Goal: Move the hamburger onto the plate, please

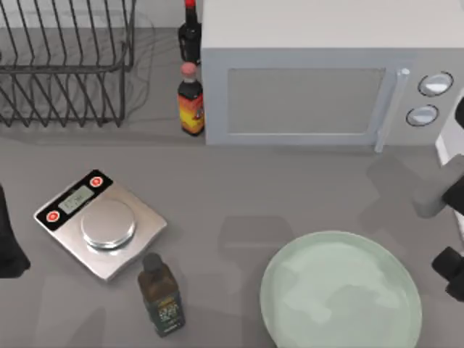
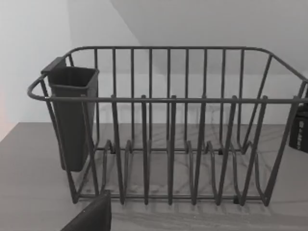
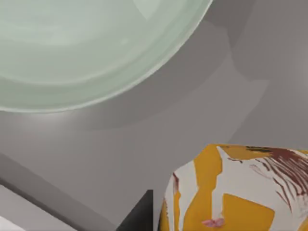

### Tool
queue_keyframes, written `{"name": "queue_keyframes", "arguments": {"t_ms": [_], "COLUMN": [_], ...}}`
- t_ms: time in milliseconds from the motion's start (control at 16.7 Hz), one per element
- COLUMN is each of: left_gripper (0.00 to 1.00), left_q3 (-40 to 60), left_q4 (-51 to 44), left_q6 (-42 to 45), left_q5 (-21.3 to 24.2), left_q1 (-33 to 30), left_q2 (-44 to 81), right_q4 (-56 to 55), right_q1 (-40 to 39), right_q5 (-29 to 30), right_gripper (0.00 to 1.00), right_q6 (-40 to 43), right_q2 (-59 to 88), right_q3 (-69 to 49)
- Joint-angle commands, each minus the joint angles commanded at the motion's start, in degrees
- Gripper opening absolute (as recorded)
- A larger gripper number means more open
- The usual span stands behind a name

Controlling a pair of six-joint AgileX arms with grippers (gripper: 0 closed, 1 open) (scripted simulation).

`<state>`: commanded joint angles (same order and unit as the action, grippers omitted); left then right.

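No part of the transfer looks finished: the plate lies bare. Left arm parked at the desk's left edge, well left of the plate; its fingers' state I cannot tell. Scale and dark bottle stand left of the plate, dish rack and microwave beyond it. Right gripper sits just right of the plate; fingers' state unclear. Hamburger shows close under the right wrist, off the plate's rim. Grey desk, pale wall.

We see the pale green plate lying empty; the orange-yellow hamburger sits apart from it.
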<state>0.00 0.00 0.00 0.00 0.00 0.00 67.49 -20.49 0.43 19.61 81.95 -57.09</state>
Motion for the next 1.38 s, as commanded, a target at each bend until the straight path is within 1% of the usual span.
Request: {"name": "queue_keyframes", "arguments": {"t_ms": [180,600,720,840,1020,1140,1260,1380], "left_gripper": [1.0,1.0,1.0,1.0,1.0,1.0,1.0,1.0], "left_q3": [0.0,0.0,0.0,0.0,0.0,0.0,0.0,0.0], "left_q4": [0.0,0.0,0.0,0.0,0.0,0.0,0.0,0.0], "left_q6": [0.0,0.0,0.0,0.0,0.0,0.0,0.0,0.0], "left_q5": [0.0,0.0,0.0,0.0,0.0,0.0,0.0,0.0], "left_q1": [0.0,0.0,0.0,0.0,0.0,0.0,0.0,0.0], "left_q2": [0.0,0.0,0.0,0.0,0.0,0.0,0.0,0.0], "right_q4": [0.7,1.3,1.0,0.1,-1.6,-2.7,-3.3,-3.4], "right_q1": [-3.9,-13.5,-16.0,-18.2,-20.5,-21.6,-22.2,-22.4], "right_q5": [0.1,-0.1,-0.1,0.0,0.2,0.4,0.5,0.5], "right_gripper": [0.0,0.0,0.0,0.0,0.0,0.0,0.0,0.0], "right_q6": [19.6,71.1,84.0,95.2,107.8,113.2,116.2,116.9], "right_q2": [4.2,13.5,15.5,16.6,17.1,17.1,17.0,17.1], "right_q3": [-2.7,-8.0,-9.4,-10.5,-11.6,-12.1,-12.4,-12.5]}}
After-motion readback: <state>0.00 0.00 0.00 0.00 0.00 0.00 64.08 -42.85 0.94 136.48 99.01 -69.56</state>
